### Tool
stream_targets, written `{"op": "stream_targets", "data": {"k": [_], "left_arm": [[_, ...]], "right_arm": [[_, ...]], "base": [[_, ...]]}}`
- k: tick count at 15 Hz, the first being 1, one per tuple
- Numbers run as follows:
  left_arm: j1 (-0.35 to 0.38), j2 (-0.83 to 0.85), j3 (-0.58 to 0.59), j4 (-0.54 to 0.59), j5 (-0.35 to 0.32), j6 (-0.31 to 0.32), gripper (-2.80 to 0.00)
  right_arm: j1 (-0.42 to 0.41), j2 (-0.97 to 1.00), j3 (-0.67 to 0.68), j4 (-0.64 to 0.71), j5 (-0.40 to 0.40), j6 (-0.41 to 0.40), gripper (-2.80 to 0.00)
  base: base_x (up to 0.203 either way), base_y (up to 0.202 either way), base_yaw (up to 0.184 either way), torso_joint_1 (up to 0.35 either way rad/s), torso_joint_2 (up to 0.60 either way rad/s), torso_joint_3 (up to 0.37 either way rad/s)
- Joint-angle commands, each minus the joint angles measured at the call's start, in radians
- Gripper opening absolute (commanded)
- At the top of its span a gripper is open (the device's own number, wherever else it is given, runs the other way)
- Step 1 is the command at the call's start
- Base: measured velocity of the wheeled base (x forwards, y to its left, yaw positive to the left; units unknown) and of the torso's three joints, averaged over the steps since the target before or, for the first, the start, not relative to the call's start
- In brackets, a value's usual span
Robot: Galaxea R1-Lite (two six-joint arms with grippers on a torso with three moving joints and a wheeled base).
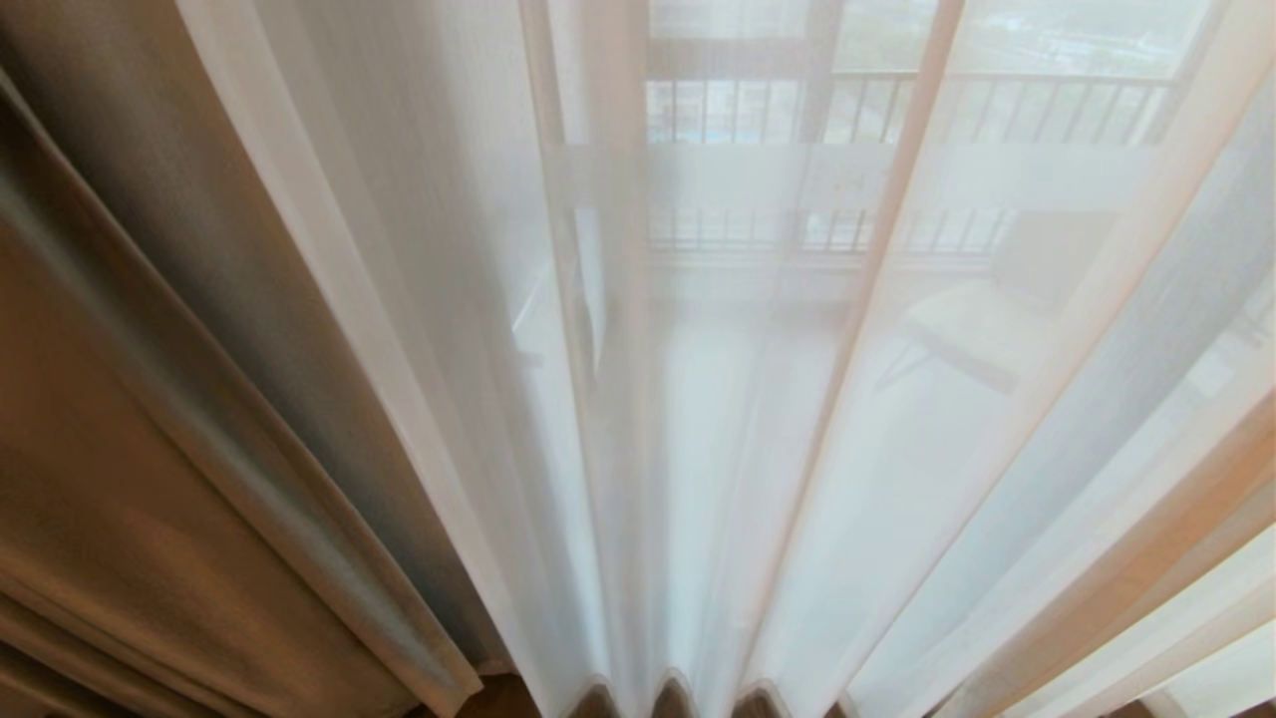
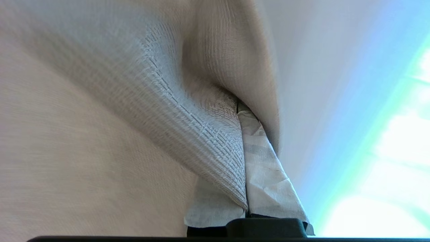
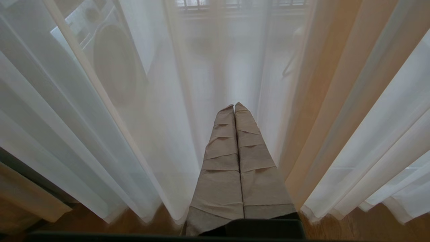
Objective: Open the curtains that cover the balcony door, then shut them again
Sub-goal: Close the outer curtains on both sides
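Fabric fills the left wrist view: the left gripper [image 2: 247, 161] has its tape-wrapped fingers [image 2: 268, 181] pressed together on a fold of the heavy woven drape [image 2: 188, 111], which bunches and puckers where it is pinched, while bright daylight glows past the cloth on one side. In the head view neither arm shows; the same beige drape [image 1: 150, 419] hangs in thick folds down the left edge, its hem reaching the floor near the camera. Right of it, the white sheer curtain [image 1: 698, 449] spreads in long pleats across the middle and right of the scene, drawn over the balcony door [image 1: 817, 120], whose dark frame shows only dimly through the cloth. Beyond the glass, a black-barred railing [image 1: 997, 105] runs across the far side of the balcony, and the blurred shape of a chair [image 1: 987, 319] stands to the right. Farther right, the right gripper [image 3: 235, 111] hangs parked and pointing at the sheer [image 3: 84, 141], its tape-wrapped fingers [image 3: 220, 161] closed flat against each other with nothing between them and its tips just short of the pleats. A round-fronted machine [image 3: 112, 64] shows faintly through the sheer in that view. Brown wooden floor [image 3: 356, 225] lies under the curtain hems.
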Motion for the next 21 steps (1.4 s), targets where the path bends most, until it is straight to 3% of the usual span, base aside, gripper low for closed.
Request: {"op": "stream_targets", "data": {"k": [1, 8, 21], "left_arm": [[-0.11, -0.09, 0.053, 0.011, -0.001, -0.002, -2.8], [-0.352, -0.093, 0.058, 0.016, 0.004, 0.002, -2.8], [-0.606, -0.035, 0.052, 0.017, 0.013, 0.031, -2.8]], "right_arm": [[0.0, 0.0, 0.0, -0.001, 0.0, -0.001, -2.8], [0.0, 0.0, 0.0, -0.001, 0.0, -0.001, -2.8], [0.0, 0.0, 0.0, -0.001, 0.0, -0.001, -2.8]], "base": [[0.0, 0.0, 0.0, 0.0, 0.0, 0.0], [0.0, 0.0, 0.0, 0.0, 0.0, 0.0], [0.0, 0.0, 0.0, 0.0, 0.0, 0.0]]}}
